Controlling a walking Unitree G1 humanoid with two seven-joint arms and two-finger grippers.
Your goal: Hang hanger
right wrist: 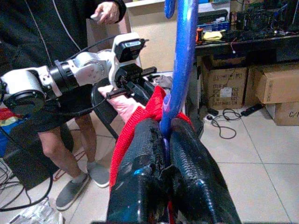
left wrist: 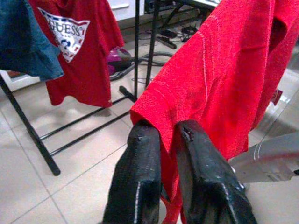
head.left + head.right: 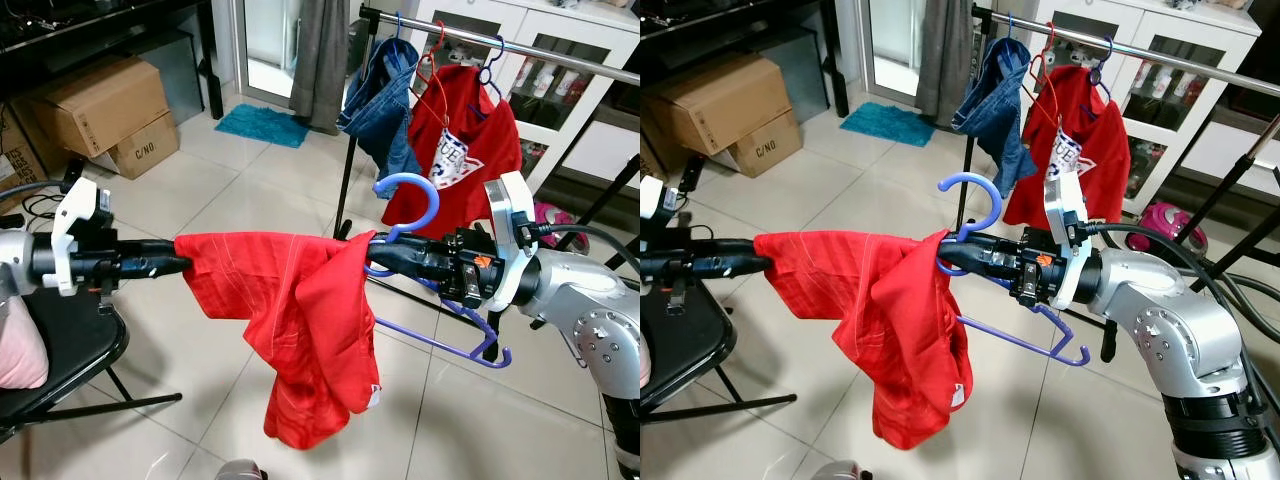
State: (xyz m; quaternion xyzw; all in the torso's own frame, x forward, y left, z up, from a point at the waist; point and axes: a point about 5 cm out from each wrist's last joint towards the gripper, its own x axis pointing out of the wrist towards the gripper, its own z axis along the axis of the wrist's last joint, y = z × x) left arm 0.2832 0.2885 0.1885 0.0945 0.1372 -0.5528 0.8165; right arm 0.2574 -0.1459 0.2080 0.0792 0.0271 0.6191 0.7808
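A red shirt [image 3: 290,310] hangs between my two grippers, partly threaded on a purple-blue plastic hanger [image 3: 410,200]. My right gripper [image 3: 378,250] is shut on the hanger's neck just below the hook, as the right wrist view shows at the fingers [image 1: 187,154]. My left gripper [image 3: 183,262] is shut on the shirt's sleeve edge; its fingertips [image 2: 145,140] pinch the red cloth. The hanger's lower bar [image 3: 440,345] sticks out below my right wrist. The clothes rail [image 3: 540,50] stands behind, beyond the right arm.
On the rail hang a denim garment [image 3: 385,90] and a red printed T-shirt [image 3: 455,150]. Cardboard boxes [image 3: 105,110] sit at the back left, a black folding chair [image 3: 60,350] by my left arm. A person [image 1: 70,28] stands behind the left arm.
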